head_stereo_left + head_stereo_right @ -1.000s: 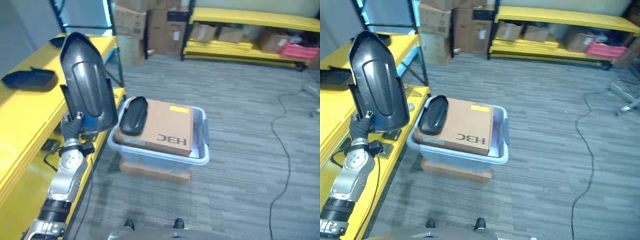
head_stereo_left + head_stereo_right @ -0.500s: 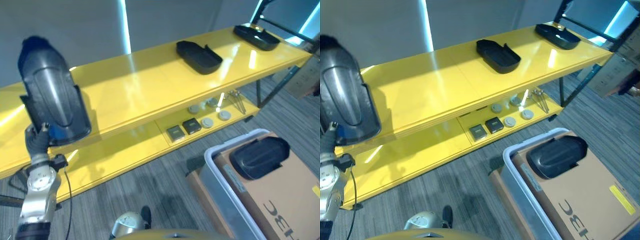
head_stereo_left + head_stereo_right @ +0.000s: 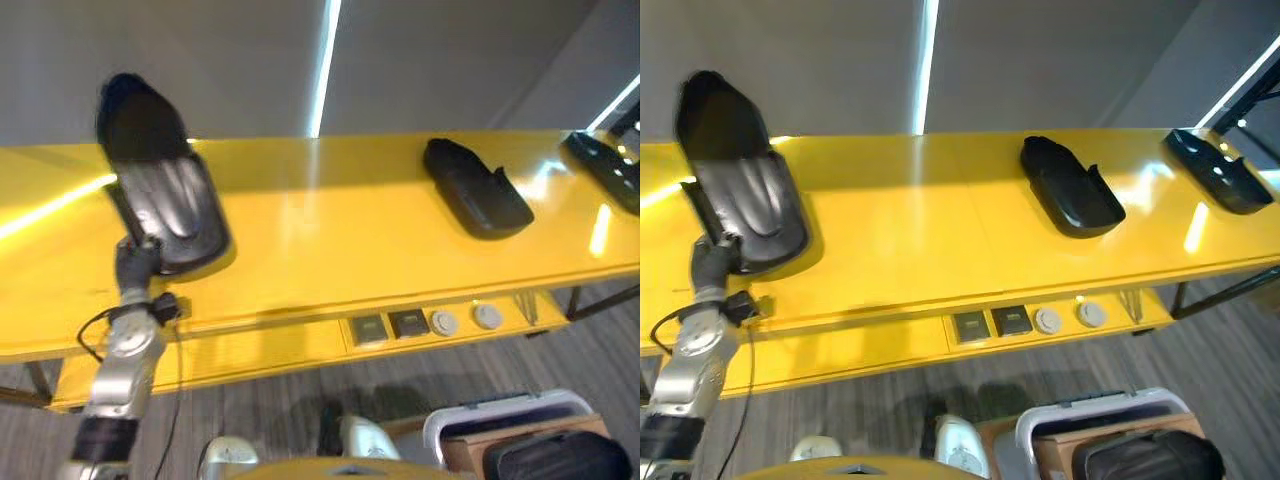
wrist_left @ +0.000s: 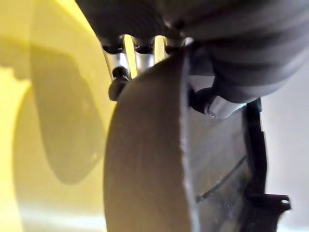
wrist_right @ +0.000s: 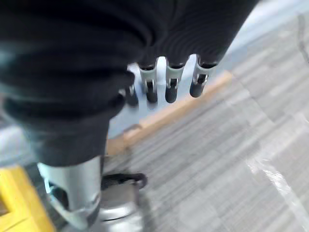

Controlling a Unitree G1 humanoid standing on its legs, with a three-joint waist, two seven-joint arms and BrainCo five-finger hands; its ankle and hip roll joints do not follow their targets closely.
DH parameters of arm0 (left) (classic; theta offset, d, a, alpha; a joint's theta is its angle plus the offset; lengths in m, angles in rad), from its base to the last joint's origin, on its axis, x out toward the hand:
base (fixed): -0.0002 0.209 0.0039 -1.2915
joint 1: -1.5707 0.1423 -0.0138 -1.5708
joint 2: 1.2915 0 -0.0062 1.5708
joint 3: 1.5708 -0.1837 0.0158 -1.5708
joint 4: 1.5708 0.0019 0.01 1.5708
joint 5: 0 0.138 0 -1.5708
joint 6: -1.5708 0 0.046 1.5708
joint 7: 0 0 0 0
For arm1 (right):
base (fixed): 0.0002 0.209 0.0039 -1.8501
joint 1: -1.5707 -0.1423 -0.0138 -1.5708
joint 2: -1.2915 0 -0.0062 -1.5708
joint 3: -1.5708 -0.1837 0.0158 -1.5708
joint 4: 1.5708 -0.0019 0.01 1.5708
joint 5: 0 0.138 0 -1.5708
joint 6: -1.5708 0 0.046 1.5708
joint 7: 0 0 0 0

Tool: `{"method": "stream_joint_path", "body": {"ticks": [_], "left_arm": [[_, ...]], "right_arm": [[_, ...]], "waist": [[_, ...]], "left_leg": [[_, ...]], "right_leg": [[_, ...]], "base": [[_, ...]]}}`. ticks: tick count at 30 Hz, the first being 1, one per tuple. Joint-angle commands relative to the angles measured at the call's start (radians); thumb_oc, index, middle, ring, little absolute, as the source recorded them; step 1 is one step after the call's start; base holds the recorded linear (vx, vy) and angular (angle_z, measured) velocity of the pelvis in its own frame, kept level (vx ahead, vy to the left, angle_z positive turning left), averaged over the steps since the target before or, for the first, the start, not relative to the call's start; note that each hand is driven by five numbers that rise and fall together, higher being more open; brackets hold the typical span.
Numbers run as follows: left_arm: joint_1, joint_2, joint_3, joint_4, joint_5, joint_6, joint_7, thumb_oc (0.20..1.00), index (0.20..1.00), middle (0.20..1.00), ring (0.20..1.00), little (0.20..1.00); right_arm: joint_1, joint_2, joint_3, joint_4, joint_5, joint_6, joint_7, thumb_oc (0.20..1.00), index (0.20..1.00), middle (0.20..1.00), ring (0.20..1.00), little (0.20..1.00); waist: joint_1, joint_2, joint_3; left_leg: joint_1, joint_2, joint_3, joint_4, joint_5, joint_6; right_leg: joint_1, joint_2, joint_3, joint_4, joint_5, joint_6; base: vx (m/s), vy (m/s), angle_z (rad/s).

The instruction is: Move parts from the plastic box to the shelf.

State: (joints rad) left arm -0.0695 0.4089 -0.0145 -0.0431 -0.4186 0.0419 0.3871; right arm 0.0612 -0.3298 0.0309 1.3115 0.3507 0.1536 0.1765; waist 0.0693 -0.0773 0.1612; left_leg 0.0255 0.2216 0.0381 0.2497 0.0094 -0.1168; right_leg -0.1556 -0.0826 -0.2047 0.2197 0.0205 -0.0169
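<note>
My left hand [image 3: 136, 262] is shut on the lower end of a long black plastic part [image 3: 160, 190], fingers [image 4: 117, 62] behind it and thumb in front. The part [image 4: 145, 159] leans back over the left stretch of the yellow shelf [image 3: 330, 235]; I cannot tell whether it touches the top. Two more black parts lie on the shelf, one [image 3: 476, 190] right of the middle and one [image 3: 604, 170] at the far right. The plastic box [image 3: 497, 416] sits on the floor at the lower right, with another black part [image 3: 556, 458] inside. My right hand [image 5: 170, 82] hangs open over the floor.
Below the shelf top, a lower yellow board carries small square pieces [image 3: 370, 328] and round pieces [image 3: 487, 316]. A grey wall stands behind the shelf. In the right wrist view the box's pale side [image 5: 120, 123] and a wooden base [image 5: 169, 113] lie on grey carpet.
The camera has swung left, so the shelf now runs across the view and the box has slid to the lower right corner. The held part has tilted back over the shelf top.
</note>
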Motion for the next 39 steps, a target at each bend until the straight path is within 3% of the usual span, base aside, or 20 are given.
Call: {"method": "stream_joint_path", "body": {"ticks": [1, 4, 6, 11, 39], "left_arm": [[-0.113, 0.014, -0.003, -0.092, 0.027, -0.040, -0.025, 0.200, 0.200, 0.200, 0.200, 0.200], [-0.131, 0.005, -0.029, -0.073, 0.037, -0.049, -0.037, 0.200, 0.200, 0.200, 0.200, 0.200], [-0.147, 0.009, -0.051, -0.062, 0.038, -0.065, -0.010, 0.200, 0.200, 0.200, 0.200, 0.200], [-0.130, 0.024, -0.035, -0.055, 0.016, -0.073, -0.031, 0.200, 0.200, 0.200, 0.200, 0.200], [-0.113, 0.042, -0.020, -0.045, 0.008, -0.072, -0.058, 0.200, 0.200, 0.200, 0.200, 0.200]], "right_arm": [[0.001, 0.001, 0.027, 0.030, 0.045, -0.005, -0.013, 1.000, 1.000, 1.000, 1.000, 1.000], [0.004, -0.004, 0.027, 0.019, 0.066, 0.003, -0.024, 1.000, 1.000, 1.000, 1.000, 1.000], [-0.009, -0.019, 0.027, 0.007, 0.075, 0.014, -0.029, 1.000, 1.000, 1.000, 1.000, 1.000], [0.011, 0.001, 0.032, -0.023, 0.015, 0.017, -0.031, 1.000, 1.000, 1.000, 1.000, 1.000], [0.027, 0.021, 0.071, -0.025, -0.049, 0.013, -0.066, 1.000, 1.000, 1.000, 1.000, 1.000]], "waist": [[-0.049, 0.041, -0.028], [-0.076, 0.063, -0.023], [-0.080, 0.071, -0.021], [-0.087, 0.084, -0.027], [-0.080, 0.084, -0.043]], "left_leg": [[-0.086, -0.034, 0.155, -0.061, -0.055, 0.040], [-0.075, 0.001, 0.238, -0.096, -0.031, 0.020], [-0.070, -0.020, 0.225, -0.133, -0.002, 0.027], [-0.012, -0.048, 0.220, -0.196, -0.001, 0.026], [0.027, -0.070, 0.231, -0.201, -0.030, 0.042]], "right_leg": [[0.167, -0.013, -0.013, -0.227, 0.008, 0.119], [0.187, -0.004, -0.050, -0.226, -0.018, 0.113], [0.177, -0.004, -0.048, -0.229, -0.009, 0.107], [0.195, -0.016, -0.039, -0.233, -0.009, 0.122], [0.227, -0.035, -0.023, -0.244, -0.011, 0.138]], "base": [[0.09, -0.162, 0.02], [0.06, -0.034, 0.43], [-0.05, 0.060, 0.09], [0.03, 0.088, -0.17], [0.02, 0.029, 0.01]]}}
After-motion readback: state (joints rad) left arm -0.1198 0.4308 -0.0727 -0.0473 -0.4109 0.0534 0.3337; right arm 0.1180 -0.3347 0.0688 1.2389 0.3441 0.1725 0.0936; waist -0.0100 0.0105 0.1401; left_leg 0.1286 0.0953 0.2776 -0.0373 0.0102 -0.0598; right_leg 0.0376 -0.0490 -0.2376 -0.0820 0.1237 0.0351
